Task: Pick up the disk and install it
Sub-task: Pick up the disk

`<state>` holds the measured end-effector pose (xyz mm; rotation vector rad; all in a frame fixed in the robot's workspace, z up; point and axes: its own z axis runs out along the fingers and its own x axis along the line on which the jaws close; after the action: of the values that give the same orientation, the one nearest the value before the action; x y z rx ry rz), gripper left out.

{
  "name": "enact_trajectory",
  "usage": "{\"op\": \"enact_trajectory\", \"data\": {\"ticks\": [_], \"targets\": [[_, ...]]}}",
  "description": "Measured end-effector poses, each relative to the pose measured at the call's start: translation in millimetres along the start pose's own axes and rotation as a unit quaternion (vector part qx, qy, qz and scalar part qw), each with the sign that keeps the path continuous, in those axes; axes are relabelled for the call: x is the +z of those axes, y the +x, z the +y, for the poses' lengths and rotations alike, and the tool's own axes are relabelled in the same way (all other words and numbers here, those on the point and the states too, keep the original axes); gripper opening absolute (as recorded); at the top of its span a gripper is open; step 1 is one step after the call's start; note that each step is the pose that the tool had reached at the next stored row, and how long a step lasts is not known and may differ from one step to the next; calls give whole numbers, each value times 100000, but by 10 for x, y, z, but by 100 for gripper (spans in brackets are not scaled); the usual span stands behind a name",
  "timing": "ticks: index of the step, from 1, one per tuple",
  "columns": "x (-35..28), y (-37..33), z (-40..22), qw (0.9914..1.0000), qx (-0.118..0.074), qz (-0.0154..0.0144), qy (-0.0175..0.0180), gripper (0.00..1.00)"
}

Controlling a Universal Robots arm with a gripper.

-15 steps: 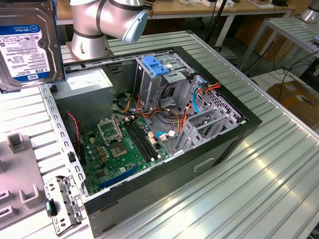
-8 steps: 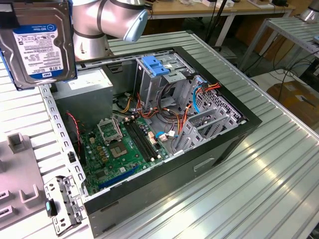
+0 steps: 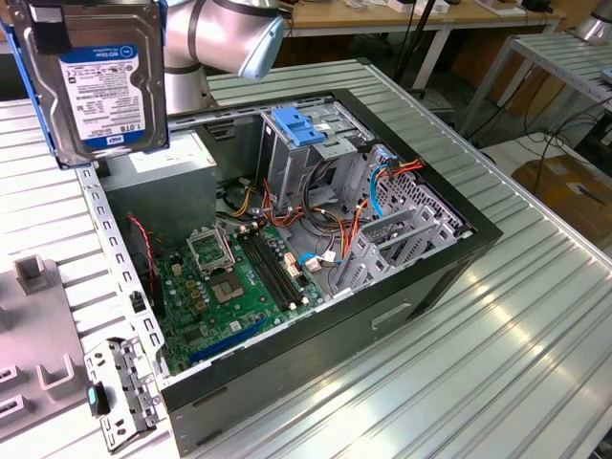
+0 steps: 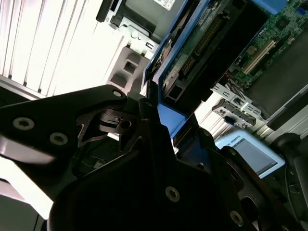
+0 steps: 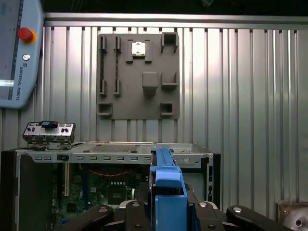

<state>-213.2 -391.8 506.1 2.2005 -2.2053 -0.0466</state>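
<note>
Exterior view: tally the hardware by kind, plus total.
disk: 1
case: 1
motherboard: 1
blue latch: 1
metal bracket: 1
grey tray: 1
Total: 6

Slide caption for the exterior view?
Silver-grey metal disk in blue plastic carrier held up near open black computer case on ribbed metal table.

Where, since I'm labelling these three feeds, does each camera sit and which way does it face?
Exterior view: off the arm, above the open computer case, looking down into it; the arm's silver joint and the raised disk show.
First wrist view: on the wrist, looking past the gripper down at case and table.
Second wrist view: on the wrist, looking along the gripper at the disk's underside.
Both wrist views share the clamped disk.
</note>
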Motion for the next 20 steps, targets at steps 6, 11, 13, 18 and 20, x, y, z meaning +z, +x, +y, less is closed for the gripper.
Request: {"op": "enact_trajectory", "data": {"ticks": [6,11,13,18,20], "targets": [[-7,9,-186,100000,-1,1,-112,37],[-13,22,-342,100000,-1,4,-178,37],[-14,31,-378,100000,3,3,-188,37],[-17,35,-434,100000,5,1,-193,37],[-16,35,-436,100000,3,-1,-194,37]]}}
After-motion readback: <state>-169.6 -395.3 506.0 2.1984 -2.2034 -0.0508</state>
